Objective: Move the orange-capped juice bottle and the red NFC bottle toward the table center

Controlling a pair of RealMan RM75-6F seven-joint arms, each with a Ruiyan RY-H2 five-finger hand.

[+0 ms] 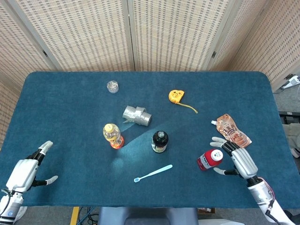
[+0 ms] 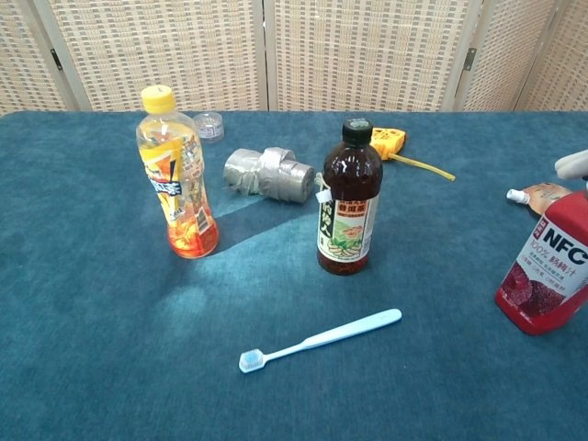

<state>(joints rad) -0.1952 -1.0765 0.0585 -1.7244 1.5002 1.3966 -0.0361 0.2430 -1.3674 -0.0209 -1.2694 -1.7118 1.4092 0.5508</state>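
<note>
left hand (image 1: 27,169): fingers apart, empty | right hand (image 1: 238,158): fingers spread, empty

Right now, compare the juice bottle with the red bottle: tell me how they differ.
The juice bottle is clear, with orange drink and a yellow-orange cap; the red bottle is red with a white label and, in the head view, a white cap. The juice bottle stands left of centre, away from both hands; the red bottle stands at the right, with the right hand open close beside it. Both stand upright on the table.
</note>
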